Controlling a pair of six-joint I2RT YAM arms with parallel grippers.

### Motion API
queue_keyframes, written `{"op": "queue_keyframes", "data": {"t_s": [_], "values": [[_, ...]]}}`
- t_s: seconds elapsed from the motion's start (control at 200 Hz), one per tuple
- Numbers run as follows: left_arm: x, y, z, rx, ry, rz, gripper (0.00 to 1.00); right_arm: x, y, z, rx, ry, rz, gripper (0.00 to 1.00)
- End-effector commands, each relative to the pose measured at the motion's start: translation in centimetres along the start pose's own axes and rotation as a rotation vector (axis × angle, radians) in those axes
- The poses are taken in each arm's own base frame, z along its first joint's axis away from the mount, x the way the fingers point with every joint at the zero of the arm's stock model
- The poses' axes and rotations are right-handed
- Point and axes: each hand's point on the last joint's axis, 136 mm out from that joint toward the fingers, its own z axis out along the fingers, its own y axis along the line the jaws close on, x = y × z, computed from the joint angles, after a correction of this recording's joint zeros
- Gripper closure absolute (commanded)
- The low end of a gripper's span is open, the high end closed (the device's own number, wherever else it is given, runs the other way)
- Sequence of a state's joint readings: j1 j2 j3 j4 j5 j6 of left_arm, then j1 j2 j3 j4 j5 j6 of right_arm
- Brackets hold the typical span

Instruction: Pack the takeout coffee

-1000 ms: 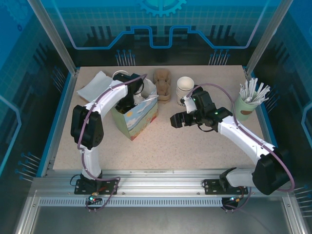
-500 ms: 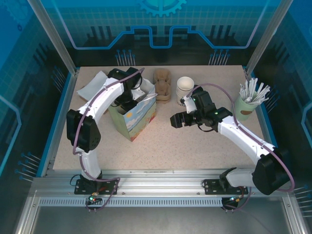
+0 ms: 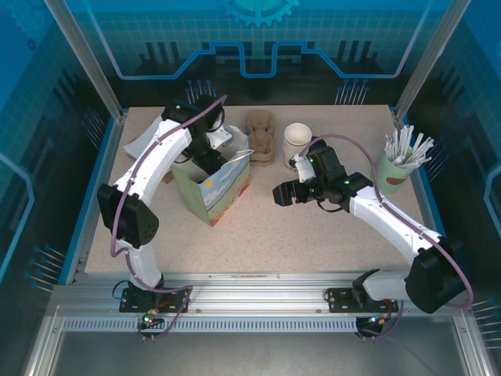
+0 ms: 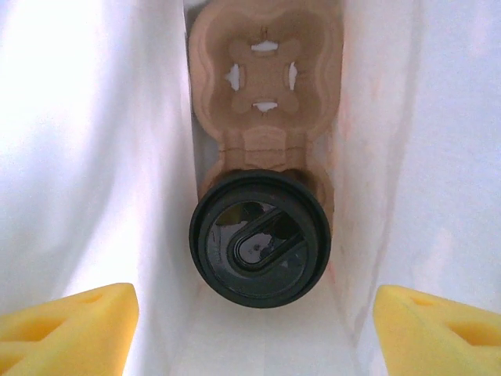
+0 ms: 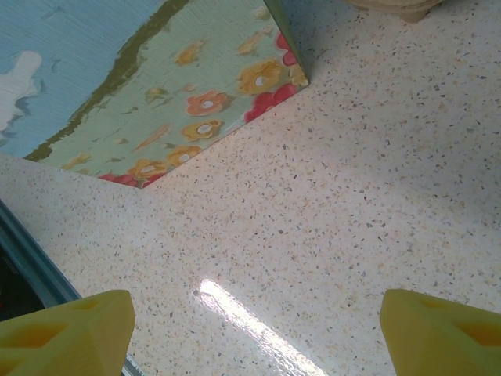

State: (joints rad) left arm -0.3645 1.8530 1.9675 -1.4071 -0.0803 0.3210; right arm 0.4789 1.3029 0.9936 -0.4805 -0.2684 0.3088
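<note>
The takeout coffee [image 4: 260, 239], its round black lid facing up, sits in one pocket of a brown pulp cup carrier [image 4: 264, 78] at the bottom of the flowered paper bag [image 3: 223, 192]. The bag's white inner walls [image 4: 94, 157] rise on both sides. My left gripper [image 4: 250, 337] hangs open inside the bag's mouth, directly over the cup, with nothing between its yellow fingertips [image 4: 70, 325]; from above, the left gripper [image 3: 215, 150] sits within the bag's opening. My right gripper [image 3: 280, 193] stands open and empty over bare table, right of the bag [image 5: 141, 86].
A second pulp carrier [image 3: 262, 135] lies behind the bag, with a stack of white cups [image 3: 297, 141] to its right. A green cup of stirrers [image 3: 399, 168] stands at the right edge. White napkins [image 3: 145, 139] lie at the back left.
My left arm has risen and drawn back, lifting its open gripper higher inside the bag. The cup stays in the carrier inside. The right arm has not moved.
</note>
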Motion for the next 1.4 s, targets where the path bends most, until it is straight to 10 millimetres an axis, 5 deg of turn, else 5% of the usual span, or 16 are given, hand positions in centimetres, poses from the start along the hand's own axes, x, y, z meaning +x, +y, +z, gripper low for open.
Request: {"op": "queue_keyframes", "data": {"t_s": [0.0, 0.355, 0.635, 0.79, 0.875, 1.1, 1.396], "values": [[0.1, -0.7, -2.9, 0.026, -0.064, 0.018, 0.2, -0.5, 0.9, -0.4, -0.01, -0.001, -0.032, 0.17], [-2.3, -0.2, -9.4, -0.031, -0.313, 0.004, 0.21, -0.7, 1.1, -0.4, -0.007, -0.003, -0.035, 0.17], [-4.9, -0.2, -18.0, -0.017, -0.726, -0.165, 0.23, -3.2, 0.7, -2.9, 0.079, -0.109, -0.069, 0.17], [-6.0, -6.0, -23.9, 0.397, -1.094, -0.195, 0.27, -6.6, -1.4, -7.3, 0.255, -0.266, -0.085, 0.16], [-6.0, -8.4, -25.6, 0.598, -1.2, -0.214, 0.27, -8.4, -2.8, -10.1, 0.368, -0.339, -0.094, 0.15], [-6.8, -12.6, -22.3, 0.611, -1.1, -0.176, 0.28, -11.1, -8.2, -16.2, 0.659, -0.366, -0.054, 0.15], [-7.1, -16.3, -17.0, 0.636, -1.019, -0.122, 0.28, -12.3, -18.6, -25.7, 0.968, -0.435, 0.209, 0.16]]}}
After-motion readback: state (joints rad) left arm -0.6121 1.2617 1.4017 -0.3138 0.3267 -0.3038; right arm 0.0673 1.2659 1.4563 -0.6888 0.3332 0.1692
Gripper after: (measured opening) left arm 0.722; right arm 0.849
